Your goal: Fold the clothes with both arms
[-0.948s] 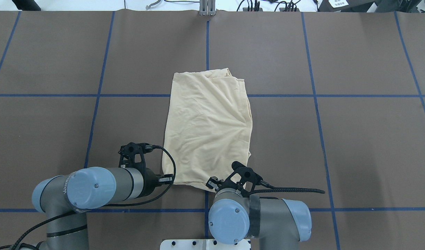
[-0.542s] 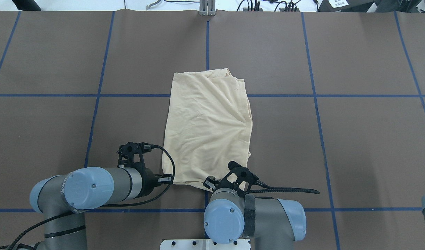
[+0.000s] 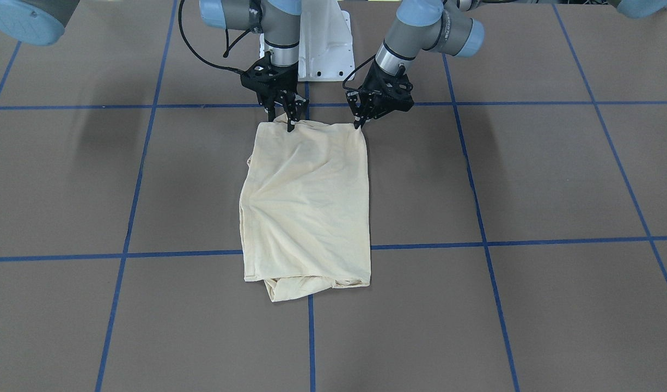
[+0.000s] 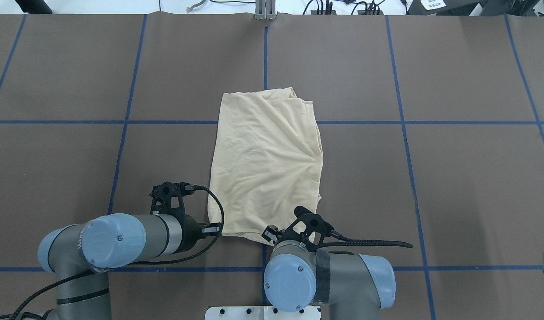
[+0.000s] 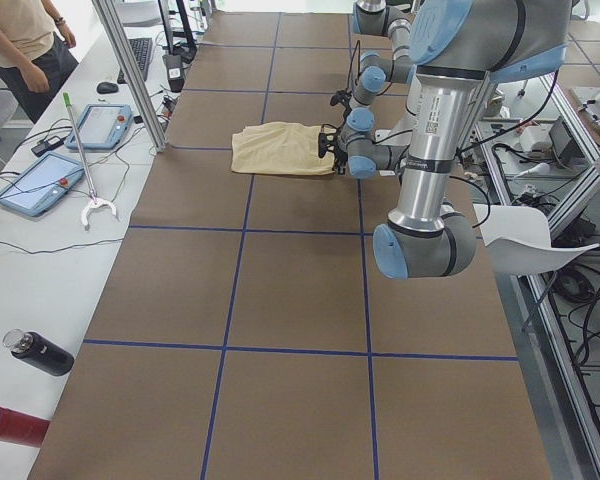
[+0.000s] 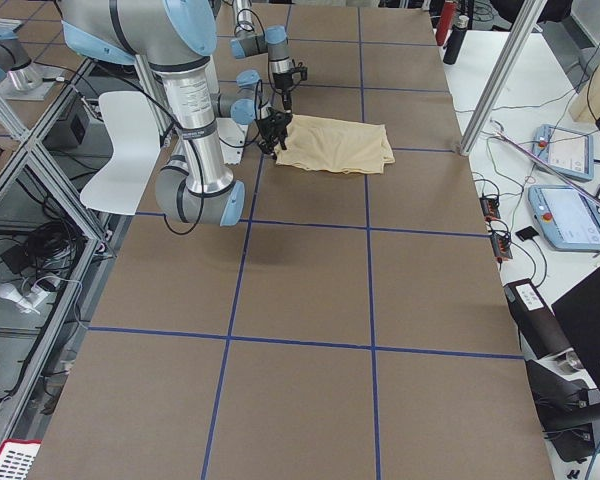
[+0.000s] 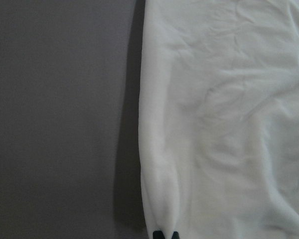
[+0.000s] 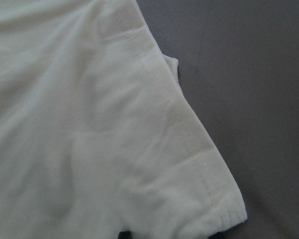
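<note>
Cream shirt, folded to a narrow panel, lies mid-way along the table toward the robot's edge. It has not shifted in the last second, while the right arm crept slightly sideways at its near corner, so the next fold looks gripped for but not begun. The left gripper has its tips pressed together on a pinched ridge of hem, but the right gripper tips at the other corner are still partly open, closing on the cloth.
</note>
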Action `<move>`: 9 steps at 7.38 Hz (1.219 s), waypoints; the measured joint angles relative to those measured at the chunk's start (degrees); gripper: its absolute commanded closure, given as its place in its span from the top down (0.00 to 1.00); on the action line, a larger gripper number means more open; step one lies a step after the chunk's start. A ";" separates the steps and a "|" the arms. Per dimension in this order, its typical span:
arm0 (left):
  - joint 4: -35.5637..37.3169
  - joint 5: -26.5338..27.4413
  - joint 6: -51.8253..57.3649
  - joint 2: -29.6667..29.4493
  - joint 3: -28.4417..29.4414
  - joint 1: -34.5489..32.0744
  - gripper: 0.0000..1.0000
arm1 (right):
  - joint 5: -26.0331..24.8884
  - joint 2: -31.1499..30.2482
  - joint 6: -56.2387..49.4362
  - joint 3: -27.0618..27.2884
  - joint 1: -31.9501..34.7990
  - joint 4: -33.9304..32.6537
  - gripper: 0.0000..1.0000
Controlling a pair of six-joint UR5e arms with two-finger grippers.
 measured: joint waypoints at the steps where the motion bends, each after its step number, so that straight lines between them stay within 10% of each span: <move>1: 0.01 0.00 0.03 -0.01 -0.15 0.00 0.00 | 0.02 0.06 0.00 1.38 0.23 -0.17 0.00; 9: 4.83 -1.18 0.45 -0.15 -6.23 -0.10 0.00 | 0.36 -2.05 -0.65 7.42 2.05 -0.51 0.00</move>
